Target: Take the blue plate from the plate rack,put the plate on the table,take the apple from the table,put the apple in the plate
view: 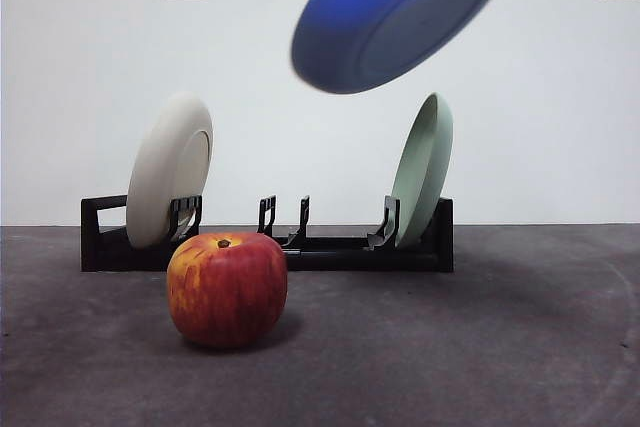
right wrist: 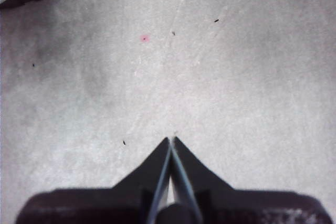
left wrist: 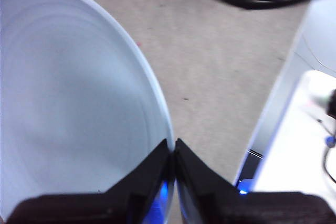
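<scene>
Front view: on the rough, mottled grey tabletop (view: 520, 347) a streaked red apple (view: 227, 289) sits before the black plate rack (view: 300, 247) holding cream plate (view: 168, 169) and green plate (view: 424, 167), the blue plate (view: 400, 9) tilted high above. Left wrist view: the left end effector (left wrist: 174, 148) pinches the smooth plate's rim. Right wrist view: the right end effector (right wrist: 171, 142) hangs closed, empty, over bare tabletop.

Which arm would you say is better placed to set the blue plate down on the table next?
Left: the left gripper is shut on the blue plate, held tilted in the air above the plate rack. The right gripper is shut, holding nothing.
</scene>
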